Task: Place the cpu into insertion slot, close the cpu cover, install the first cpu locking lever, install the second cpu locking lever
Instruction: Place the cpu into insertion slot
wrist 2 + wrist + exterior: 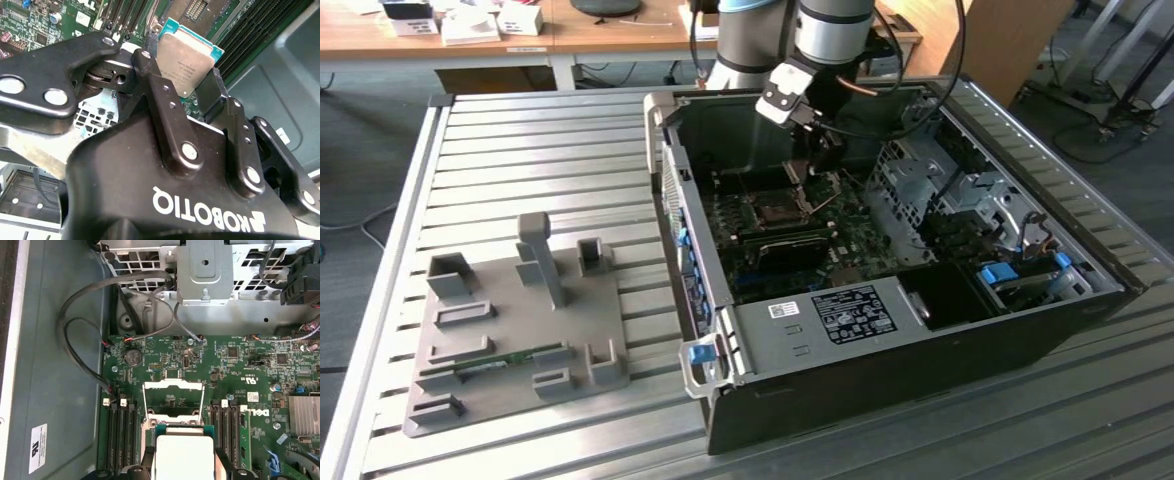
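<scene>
My gripper [182, 75] is shut on the cpu [187, 60], a small square chip with a silver-grey top and a green rim, pinched by its edges between two black fingers [150, 75]. In the exterior view the gripper [821, 165] hangs inside the open computer case, just above the insertion slot [767, 210] on the green board. In the first wrist view the cpu [182, 455] hovers over the slot and hides most of it. Just beyond it the cpu cover [173, 386], a thin silvery frame, stands swung open. Part of the dark socket [195, 10] shows past the chip.
The black computer case [894, 340] lies open on a slatted metal table [520, 150]. Long black memory slots [120, 435] flank the socket. A metal drive cage [205, 270], loose cables [80, 340] and a heatsink [305, 415] are close by. A grey fixture plate [520, 330] lies at the exterior view's left.
</scene>
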Motion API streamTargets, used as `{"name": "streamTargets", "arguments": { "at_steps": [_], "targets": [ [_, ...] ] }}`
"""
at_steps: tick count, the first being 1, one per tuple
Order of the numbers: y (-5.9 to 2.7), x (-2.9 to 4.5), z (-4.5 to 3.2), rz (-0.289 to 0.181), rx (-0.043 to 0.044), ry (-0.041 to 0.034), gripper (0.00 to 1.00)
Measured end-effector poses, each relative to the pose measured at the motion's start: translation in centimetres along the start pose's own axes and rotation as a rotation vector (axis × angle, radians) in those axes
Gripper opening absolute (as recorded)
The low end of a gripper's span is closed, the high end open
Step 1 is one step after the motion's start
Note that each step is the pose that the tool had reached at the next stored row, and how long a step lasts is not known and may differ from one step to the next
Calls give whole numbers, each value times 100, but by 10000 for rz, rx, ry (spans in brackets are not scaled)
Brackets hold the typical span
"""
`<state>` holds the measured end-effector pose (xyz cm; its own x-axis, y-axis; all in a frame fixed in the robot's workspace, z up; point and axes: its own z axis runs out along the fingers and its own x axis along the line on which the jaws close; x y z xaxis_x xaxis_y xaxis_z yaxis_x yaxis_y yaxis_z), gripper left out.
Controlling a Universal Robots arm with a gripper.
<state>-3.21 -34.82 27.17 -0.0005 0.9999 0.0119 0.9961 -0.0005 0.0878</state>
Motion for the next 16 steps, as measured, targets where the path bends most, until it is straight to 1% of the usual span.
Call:
{"name": "streamTargets", "arguments": {
  "at_steps": [2,3,4,6,7,11,14,16],
  "targets": [
    [-1,0,1,2,-1,1,54],
    [-1,1,3,2,31,4,54],
    [-2,1,6,4,121,7,54],
    [-2,0,9,6,395,1,54],
    [-2,0,10,7,475,1,54],
    [-2,0,13,8,554,1,54],
    [-10,0,23,-5,553,5,54],
    [-19,0,36,-106,557,9,54]
  ]
}}
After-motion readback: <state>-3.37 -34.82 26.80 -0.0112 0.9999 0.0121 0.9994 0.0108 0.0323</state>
